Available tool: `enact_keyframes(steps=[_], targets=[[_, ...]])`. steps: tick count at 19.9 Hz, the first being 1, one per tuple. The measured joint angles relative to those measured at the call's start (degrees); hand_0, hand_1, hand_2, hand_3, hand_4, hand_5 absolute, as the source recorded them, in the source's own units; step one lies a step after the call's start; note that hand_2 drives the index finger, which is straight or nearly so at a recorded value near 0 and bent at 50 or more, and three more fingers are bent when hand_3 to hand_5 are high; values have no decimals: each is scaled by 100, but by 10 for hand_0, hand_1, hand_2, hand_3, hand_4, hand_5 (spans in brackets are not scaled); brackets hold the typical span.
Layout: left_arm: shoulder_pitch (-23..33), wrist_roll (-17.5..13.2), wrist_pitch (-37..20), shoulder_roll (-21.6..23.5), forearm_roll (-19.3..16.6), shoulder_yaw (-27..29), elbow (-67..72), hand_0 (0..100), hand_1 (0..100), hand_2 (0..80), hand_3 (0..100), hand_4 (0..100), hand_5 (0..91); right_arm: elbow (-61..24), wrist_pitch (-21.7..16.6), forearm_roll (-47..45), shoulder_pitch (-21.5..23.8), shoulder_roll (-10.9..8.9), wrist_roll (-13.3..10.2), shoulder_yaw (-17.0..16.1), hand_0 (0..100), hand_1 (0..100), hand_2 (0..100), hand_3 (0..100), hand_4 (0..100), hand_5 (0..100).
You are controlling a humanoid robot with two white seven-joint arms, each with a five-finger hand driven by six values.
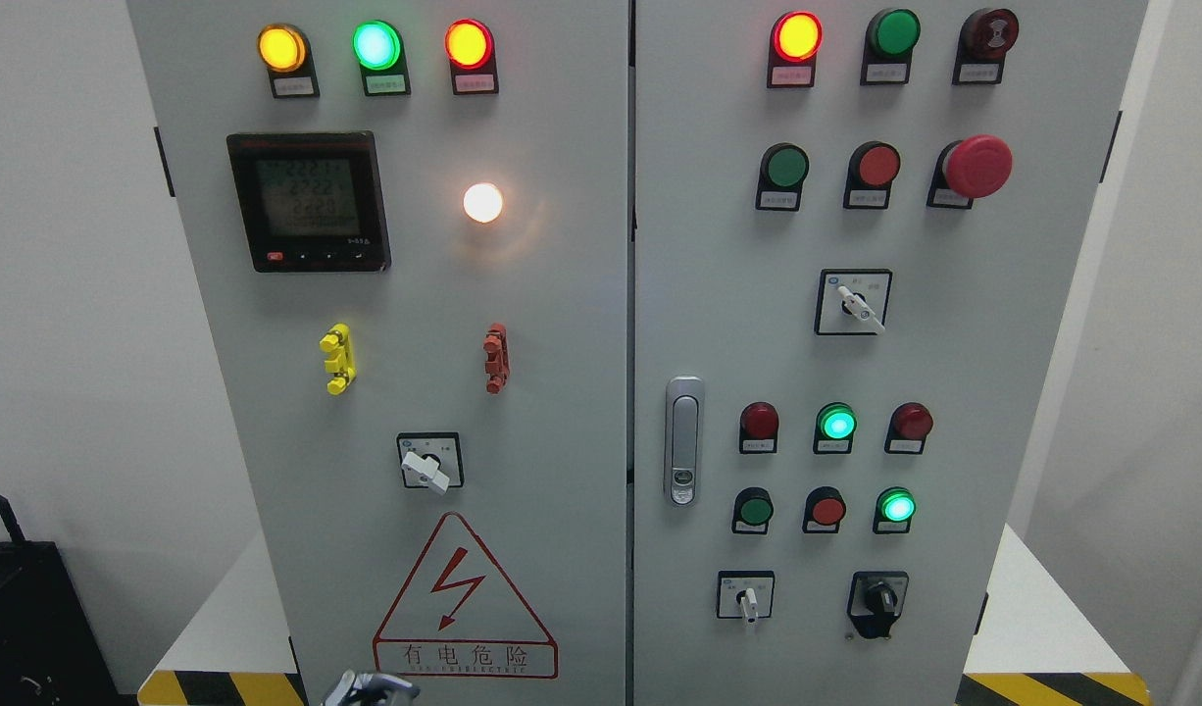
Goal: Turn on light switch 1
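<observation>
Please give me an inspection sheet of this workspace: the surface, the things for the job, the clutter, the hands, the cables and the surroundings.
Surface: grey two-door control cabinet facing the camera, both doors closed.
Job's things: white rotary switch on the left door, below a lit white lamp; which switch is number 1 cannot be told.
Clutter: nothing seen.
Hands: a metallic hand shows at the bottom edge, below the warning triangle; its side and fingers cannot be told.
Cables: nothing seen.
Surroundings: white walls, black box lower left, yellow-black hazard stripes at the base.
</observation>
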Motion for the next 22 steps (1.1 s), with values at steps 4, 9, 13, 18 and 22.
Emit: enact_keyframes(steps=[4,9,13,18,22], targets=[[606,-153,-898,216,366,109,877,170,174,252,586,652,326,0,3,0,0,0,-4,0,303,0,0,0,0,0],[938,-271,-1616,389,788,225,2424,166,173,240,543,577,246,0,3,-1,0,0,-5,0,304,0,0,0,0,0],[1003,-485,-1793,456,961,315,3718,174,173,227,486,510,152,1,3,-1,0,0,-5,0,304,0,0,0,0,0],[751,-791,-1829,418,1047,424,5577,187,144,149,332,361,0,1,3,-1,0,0,-5,0,304,0,0,0,0,0],[428,-850,-1859,399,1039,466,7062,197,111,87,209,249,0,0,3,-1,0,0,-6,0,304,0,0,0,0,0]])
